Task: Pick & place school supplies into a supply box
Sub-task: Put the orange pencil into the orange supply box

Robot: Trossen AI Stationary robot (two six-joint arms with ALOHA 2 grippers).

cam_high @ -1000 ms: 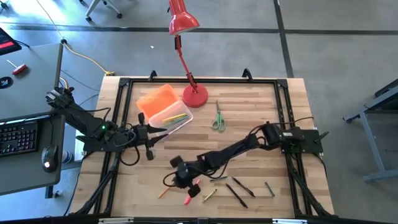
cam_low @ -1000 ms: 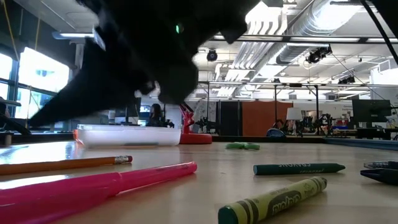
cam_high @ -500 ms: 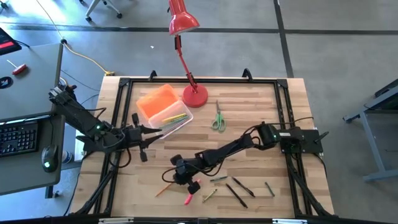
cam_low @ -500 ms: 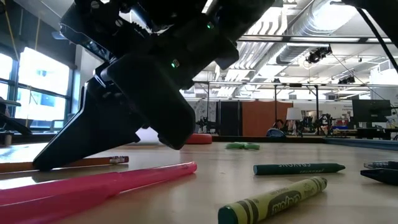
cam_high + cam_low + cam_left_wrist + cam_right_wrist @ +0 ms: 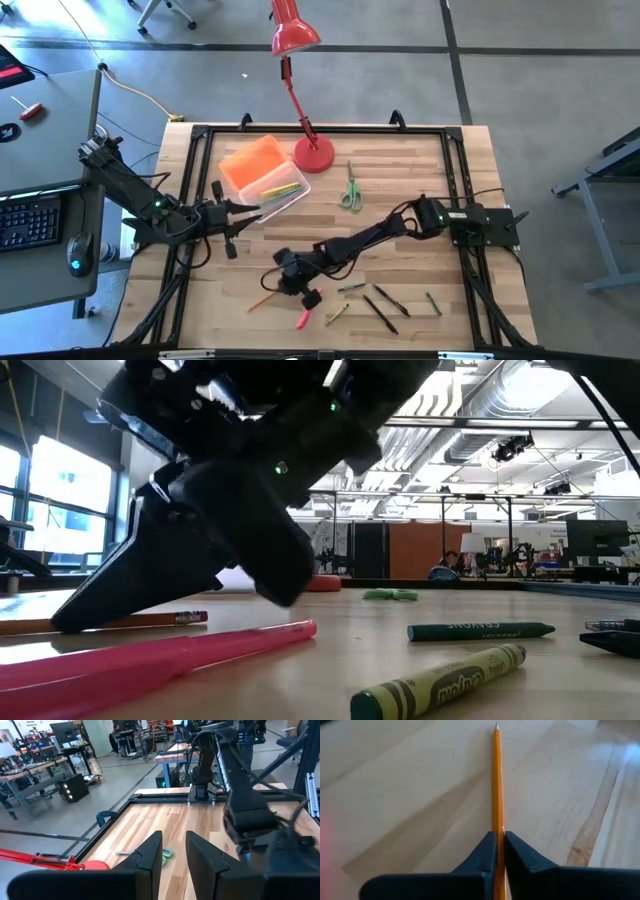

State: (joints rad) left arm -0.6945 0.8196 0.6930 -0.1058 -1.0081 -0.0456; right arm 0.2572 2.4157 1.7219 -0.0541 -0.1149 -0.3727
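While the left gripper point(image 5: 232, 216) hangs in the same spot next to the box point(image 5: 266, 178) with its fingers point(image 5: 150, 855) a little apart and nothing between them, the right gripper point(image 5: 278, 285) is where the change is. A second ago it was up off the table over the pink marker point(image 5: 301, 320), blocking most of the low view. Now it's down on the wood, a bit further toward the box side, and its fingers point(image 5: 487, 851) have squeezed in on the orange pencil point(image 5: 496, 780). The right wrist view shows the pencil running straight out ahead from between the fingertips, point facing away, lying flat on the table point(image 5: 400, 165).

In the low view the fingertip sits right at the pencil point(image 5: 120, 622), eraser end sticking out to the side. The pink marker lies just beside the gripper, not touched. The crayons point(image 5: 440, 682) and dark pens point(image 5: 385, 312) sit further out on its other side. The scissors point(image 5: 350, 190) are well ahead of it, near the red lamp point(image 5: 313, 152). The box holds a few pencils already.
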